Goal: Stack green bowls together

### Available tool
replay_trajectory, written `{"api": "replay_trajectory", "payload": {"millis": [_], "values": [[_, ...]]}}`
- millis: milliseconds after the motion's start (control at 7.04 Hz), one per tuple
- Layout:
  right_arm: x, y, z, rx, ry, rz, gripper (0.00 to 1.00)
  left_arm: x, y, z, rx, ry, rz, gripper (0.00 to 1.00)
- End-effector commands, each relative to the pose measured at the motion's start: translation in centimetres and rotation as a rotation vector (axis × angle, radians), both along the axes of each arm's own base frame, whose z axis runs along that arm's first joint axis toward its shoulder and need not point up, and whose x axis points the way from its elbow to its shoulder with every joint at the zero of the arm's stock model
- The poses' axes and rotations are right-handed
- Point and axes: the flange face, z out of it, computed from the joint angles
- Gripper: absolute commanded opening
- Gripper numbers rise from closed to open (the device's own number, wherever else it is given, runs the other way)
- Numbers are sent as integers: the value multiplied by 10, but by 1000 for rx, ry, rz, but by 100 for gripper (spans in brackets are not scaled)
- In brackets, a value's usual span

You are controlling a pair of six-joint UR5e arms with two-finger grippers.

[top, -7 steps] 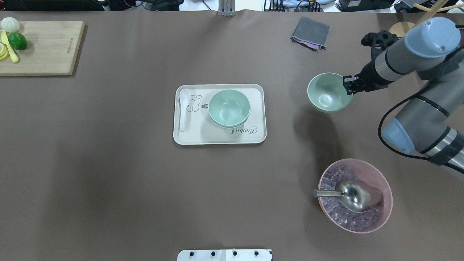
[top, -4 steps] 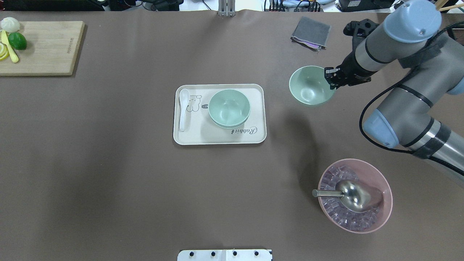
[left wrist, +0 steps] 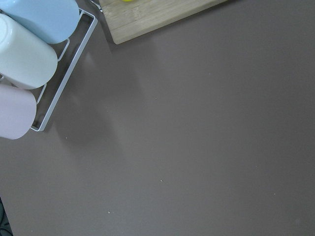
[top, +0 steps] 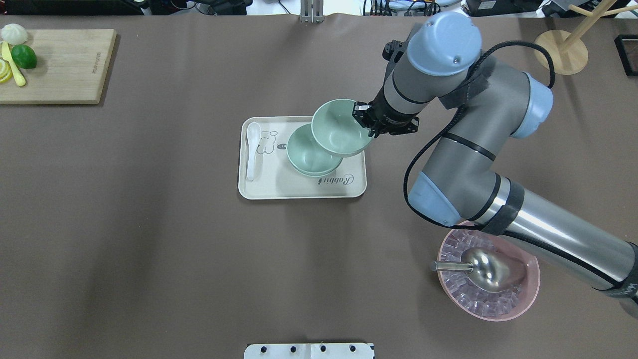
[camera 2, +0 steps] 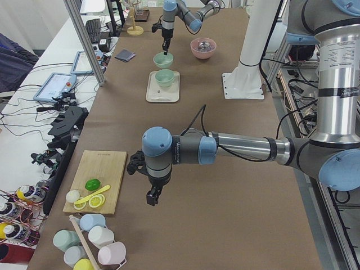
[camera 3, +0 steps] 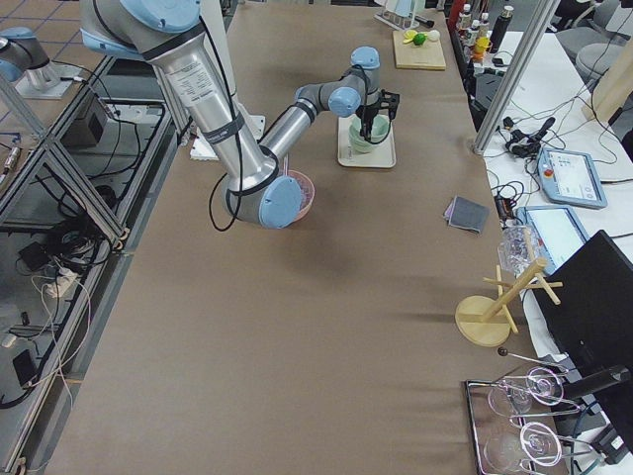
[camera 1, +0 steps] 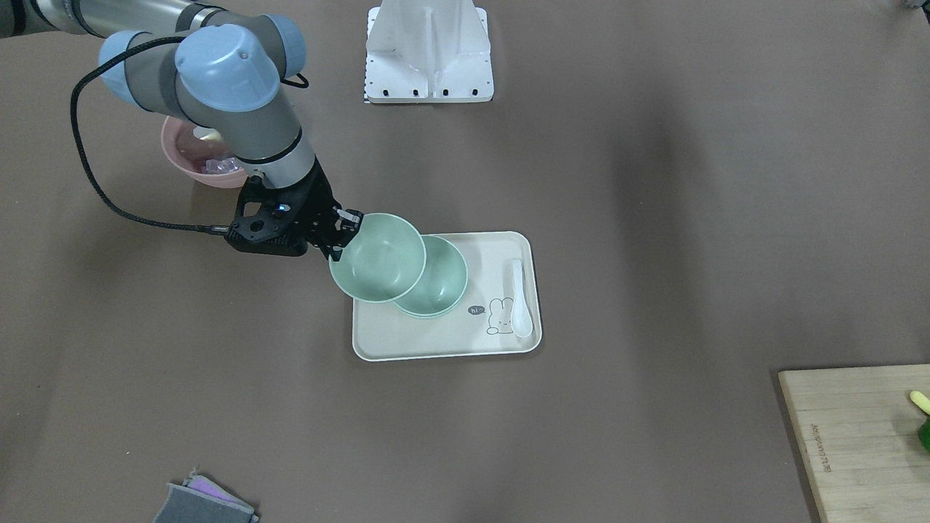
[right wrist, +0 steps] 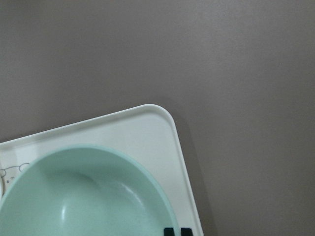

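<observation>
Green bowls, three items. Item 1: held bowl (camera 1: pixel 378 258). Items 2–3: nested pair (camera 1: pixel 445 285), standing on the tray (camera 1: pixel 407 338).

Front-facing view: the right pincer (camera 1: pixel 342 240) is clamped across the held bowl's rim at its 10 o'clock. The bowl is raised and overlaps the nested pair from their 10 o'clock, not centred. A white spoon (camera 1: pixel 517 294) lies at the pair's 3 o'clock, apart.

Overhead view: the held bowl covers the pair's rim at their 1 o'clock. A pink bowl (top: pixel 529 294) with a scoop (top: pixel 491 269) sits well apart at 5 o'clock.

Left side view: the left pincer (camera 2: pixel 153 197) hangs over bare surface near the cutting board (camera 2: pixel 101 180); its opening cannot be told.

Right wrist view: the held bowl's interior is at lower left, with the tray corner beneath.

Left wrist view: no bowls.

Hazards, as judged:
- A single-edge grip may let the bowl pivot or slip.
- Lowering from this offset would set its base on the pair's rim, tipping it or shoving the pair along the tray.
- Letting go too high risks a bounce out.
</observation>
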Motion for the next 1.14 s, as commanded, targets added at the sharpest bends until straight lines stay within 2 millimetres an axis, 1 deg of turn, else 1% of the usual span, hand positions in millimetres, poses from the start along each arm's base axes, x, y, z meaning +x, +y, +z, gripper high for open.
{"api": "replay_trajectory", "payload": {"millis": [0,142,284,568,994], "values": [[-44,-2,-23,-24,19,30,0,0,1,1,-1,0,0,99],[-53,-5,-21,-31,30,27,0,0,0,0,0,0,0,99],[-59,-4,-16,-38,40,20,0,0,1,2,-3,0,0,99],[-76,3,-7,-29,64,15,0,0,4,3,-4,2,0,99],[-82,8,-7,-23,70,14,0,1,4,3,-4,2,1,99]]}}
